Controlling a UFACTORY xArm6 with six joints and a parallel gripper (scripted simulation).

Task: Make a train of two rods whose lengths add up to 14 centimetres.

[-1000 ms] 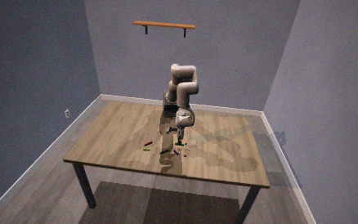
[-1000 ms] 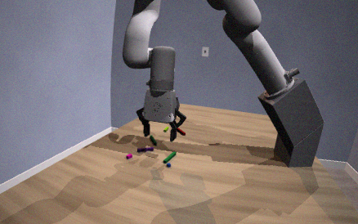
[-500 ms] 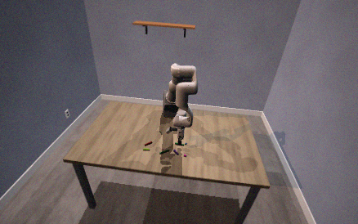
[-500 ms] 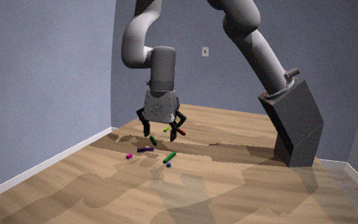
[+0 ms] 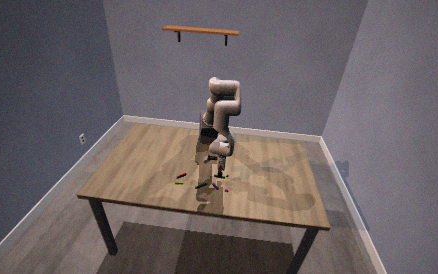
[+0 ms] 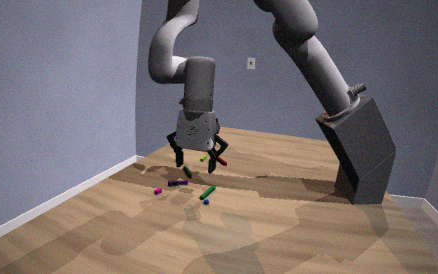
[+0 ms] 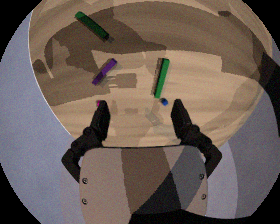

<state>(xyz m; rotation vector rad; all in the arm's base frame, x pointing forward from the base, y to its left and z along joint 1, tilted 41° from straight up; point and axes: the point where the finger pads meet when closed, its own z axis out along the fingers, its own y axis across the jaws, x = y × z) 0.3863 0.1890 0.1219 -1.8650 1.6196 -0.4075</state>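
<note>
Your tool (image 5: 220, 172) (image 6: 195, 167) (image 7: 140, 107) is apart and empty, likely pre-grasp; next, line it up over the purple rod (image 5: 215, 186) (image 6: 178, 183) (image 7: 104, 71) or green one (image 5: 220, 176) (image 6: 207, 192) (image 7: 161, 78)

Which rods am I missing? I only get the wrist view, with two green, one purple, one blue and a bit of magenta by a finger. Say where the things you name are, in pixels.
Observer: Two lie outside your view: a red rod (image 5: 181, 176) (image 6: 222, 161) and a lime rod (image 5: 179, 183) (image 6: 203, 158).
Operator: Which of those is farther from the arm's base?
Observer: The lime rod; from the top it lies closer than the red one to the table's front edge.
Operator: And the magenta bit that the finger partly hides?
Observer: From outside it shows as a short, stubby magenta rod (image 5: 226, 190) (image 6: 158, 191) (image 7: 98, 103), apart from the purple rod (image 5: 215, 186) (image 6: 178, 183) (image 7: 104, 71).
</note>
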